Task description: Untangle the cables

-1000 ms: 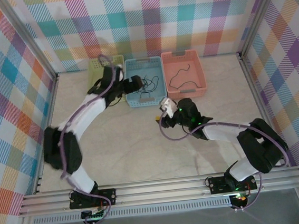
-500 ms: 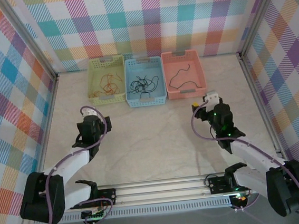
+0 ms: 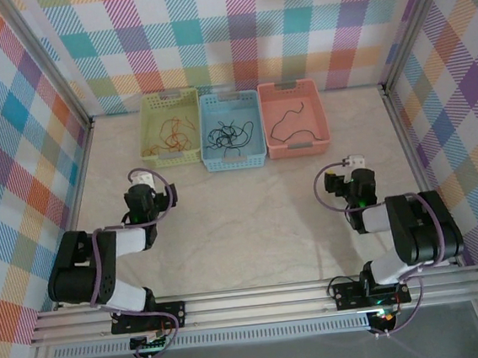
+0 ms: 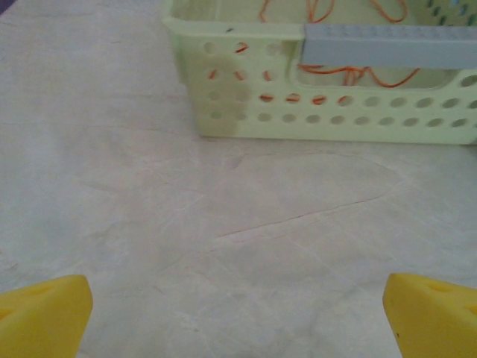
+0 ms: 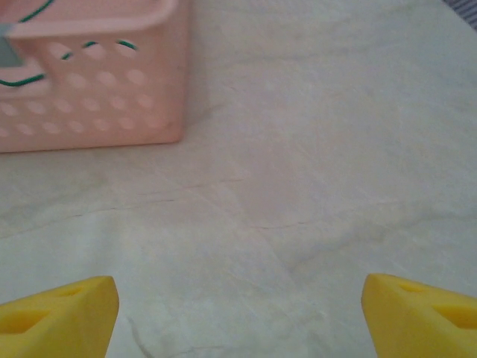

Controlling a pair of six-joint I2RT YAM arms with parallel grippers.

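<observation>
Now both arms sit low over the table (image 3: 243, 221). The left end effector (image 3: 142, 184) is spread wide, nothing in it, facing the green basket (image 3: 146, 124), where the red-orange cables (image 3: 174, 134) lie. The right end effector (image 3: 352, 166) is wide too and empty, near the pink basket (image 3: 321, 120) and its one dark cable (image 3: 288, 117). In the blue basket (image 3: 204, 123) between them, the black cables (image 3: 228, 133) are tangled.

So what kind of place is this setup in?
Probably a robot test cell: multicoloured plaid walls on an aluminium frame, a pale marbled tabletop, and three perforated plastic baskets holding thin cables.
</observation>
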